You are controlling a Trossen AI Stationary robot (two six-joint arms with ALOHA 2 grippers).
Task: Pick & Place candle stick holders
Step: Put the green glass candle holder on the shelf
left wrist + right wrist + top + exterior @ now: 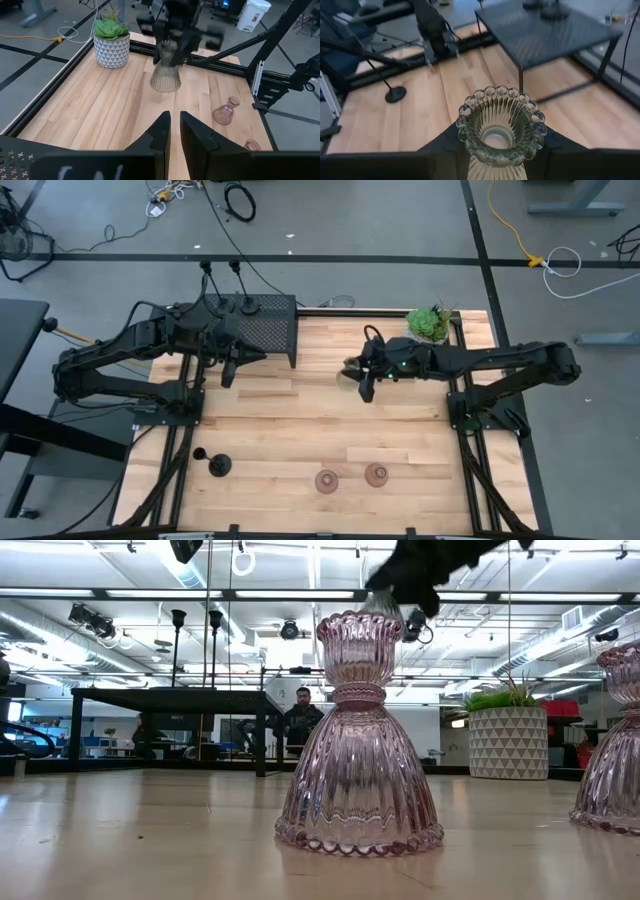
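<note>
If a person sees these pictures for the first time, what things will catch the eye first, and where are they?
The right end effector holds a pale green glass holder in the air above the table's middle, near the plant at the far edge. Two pinkish glass holders stand at the near edge, with a black holder to their left. On the black mesh box at the far left stand two more black holders, beside the slightly open left end effector.

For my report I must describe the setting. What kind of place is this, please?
Most likely a robotics lab or workshop inside an open office. Cables lie loose on the grey floor around the wooden table, exposed ducts and track lights hang from the ceiling, and a person sits at desks behind.
</note>
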